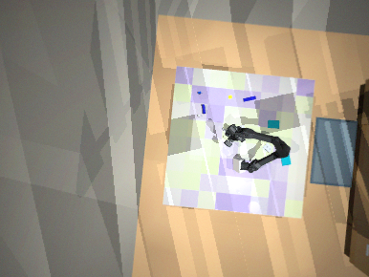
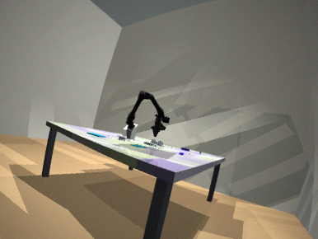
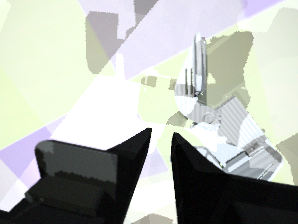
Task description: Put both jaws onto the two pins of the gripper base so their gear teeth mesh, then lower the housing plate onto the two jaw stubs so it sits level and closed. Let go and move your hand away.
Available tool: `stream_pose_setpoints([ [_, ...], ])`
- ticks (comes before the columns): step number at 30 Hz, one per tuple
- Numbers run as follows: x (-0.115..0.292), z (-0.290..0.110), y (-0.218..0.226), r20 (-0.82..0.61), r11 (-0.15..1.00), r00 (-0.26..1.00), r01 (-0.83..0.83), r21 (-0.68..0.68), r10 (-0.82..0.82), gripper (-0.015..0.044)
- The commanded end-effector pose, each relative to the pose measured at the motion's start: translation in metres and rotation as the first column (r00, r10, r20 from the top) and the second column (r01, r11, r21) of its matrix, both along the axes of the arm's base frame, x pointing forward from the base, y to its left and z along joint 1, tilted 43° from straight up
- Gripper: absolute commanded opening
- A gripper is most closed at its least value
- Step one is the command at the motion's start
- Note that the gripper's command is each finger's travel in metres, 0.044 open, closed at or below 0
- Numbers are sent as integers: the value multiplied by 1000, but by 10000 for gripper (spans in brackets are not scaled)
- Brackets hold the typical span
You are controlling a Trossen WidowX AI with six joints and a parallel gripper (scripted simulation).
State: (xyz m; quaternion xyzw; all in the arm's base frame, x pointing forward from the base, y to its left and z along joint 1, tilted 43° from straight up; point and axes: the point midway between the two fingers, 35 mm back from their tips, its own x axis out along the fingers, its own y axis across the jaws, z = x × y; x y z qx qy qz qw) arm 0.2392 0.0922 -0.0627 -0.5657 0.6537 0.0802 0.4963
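My gripper (image 3: 161, 134) (image 2: 155, 135) is a little open, with nothing between its fingertips. It hangs above the mat. In the wrist view, a pale grey slotted part (image 3: 200, 65) stands on edge or steeply tilted, ahead and to the right of the fingertips. Just below it a ribbed grey piece (image 3: 237, 120) lies slanted, touching or overlapping a frame-like grey part (image 3: 257, 162) at the right. The right finger hides some of these parts. Which are jaws, base or housing plate, and whether any teeth mesh, I cannot tell. In the exterior view, grey parts (image 2: 156, 143) show small below the gripper.
A teal block (image 1: 273, 124) (image 2: 137, 146) and a cyan block (image 1: 286, 160) (image 2: 95, 134) lie near the arm. Blue pieces (image 1: 249, 98) (image 1: 204, 109) and a yellow piece (image 1: 229, 96) lie toward the mat's far side. A small white object (image 1: 268, 148) lies inside the arm's bend.
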Motion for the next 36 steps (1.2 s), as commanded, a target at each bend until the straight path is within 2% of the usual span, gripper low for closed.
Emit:
stream_pose_setpoints([
  [1,0,0,-1,-4,1000,1000,-4,-3,4,184],
  [11,0,0,-1,-4,1000,1000,-4,-3,4,440],
  [36,0,0,-1,-4,1000,1000,-4,-3,4,440],
])
